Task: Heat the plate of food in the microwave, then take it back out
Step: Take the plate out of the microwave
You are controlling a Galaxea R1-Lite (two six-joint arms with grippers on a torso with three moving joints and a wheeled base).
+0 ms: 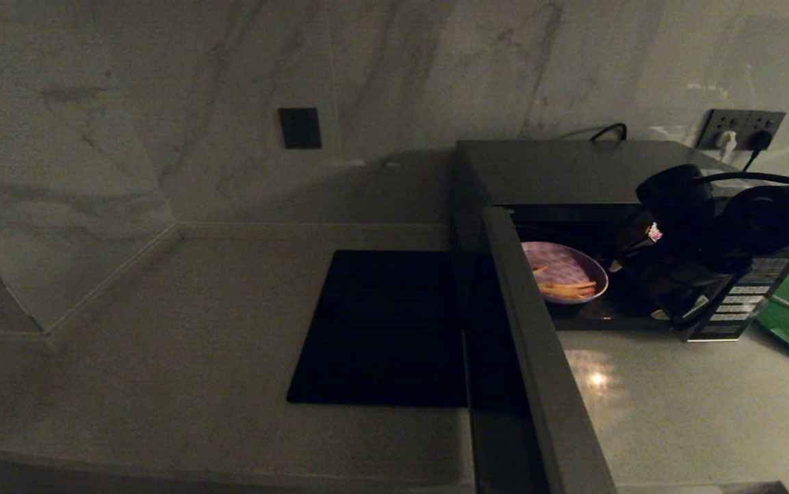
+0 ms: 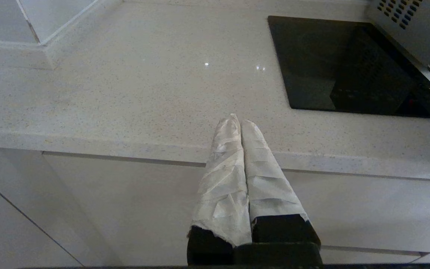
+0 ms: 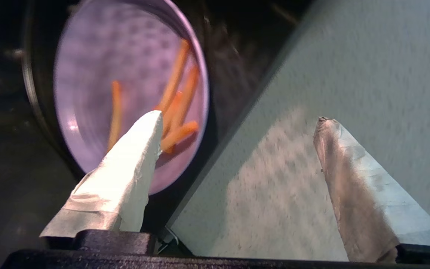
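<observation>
Right claw (image 3: 237, 123): gaped wide, held nothing, hung at the microwave (image 1: 573, 165) mouth.
Plate of food (image 1: 562, 271): lay inside, fries on lavender.
Left claw (image 2: 239, 123): closed, parked off the desk (image 2: 125, 86).

Dim marble wall (image 1: 127, 103) with sockets (image 1: 744, 127) behind a pale speckled counter (image 1: 182, 329).

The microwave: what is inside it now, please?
Inside the microwave, whose door stands open, sits the plate of food, a lavender plate with orange fries. The right arm covers the right part of the cavity, so nothing can be seen there.
</observation>
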